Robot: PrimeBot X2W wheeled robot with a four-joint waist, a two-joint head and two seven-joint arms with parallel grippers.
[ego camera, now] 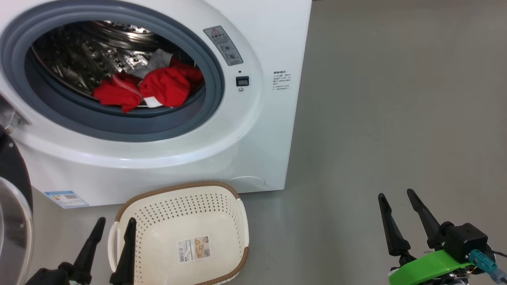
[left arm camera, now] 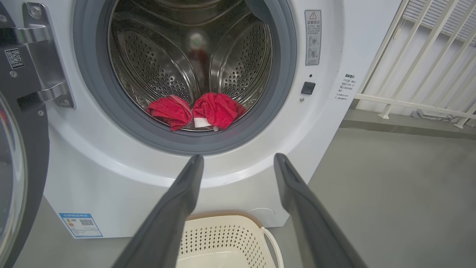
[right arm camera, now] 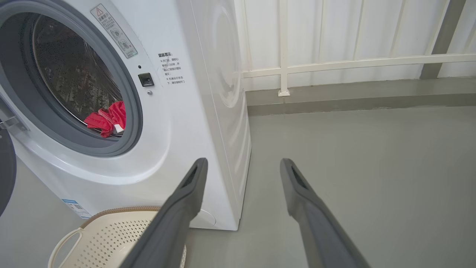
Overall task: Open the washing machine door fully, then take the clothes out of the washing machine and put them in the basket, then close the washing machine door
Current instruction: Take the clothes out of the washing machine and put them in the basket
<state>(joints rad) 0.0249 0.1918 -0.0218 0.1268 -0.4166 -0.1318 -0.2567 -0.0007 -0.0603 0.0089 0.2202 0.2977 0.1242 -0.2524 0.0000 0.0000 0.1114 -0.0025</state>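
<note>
Two released claws, left claw (ego camera: 117, 220) and right claw (ego camera: 395, 194), sit low in the frame. Clothes (ego camera: 166, 85) lie upper left in the washing machine (ego camera: 158, 162), partly behind its gasket (ego camera: 119, 128); the washing machine door (ego camera: 14, 170) is cropped at left.

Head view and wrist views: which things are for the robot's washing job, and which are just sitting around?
For the job: washing machine; washing machine door, swung open; red clothes in the drum; basket, empty.
Just there: white railing; grey floor.
</note>
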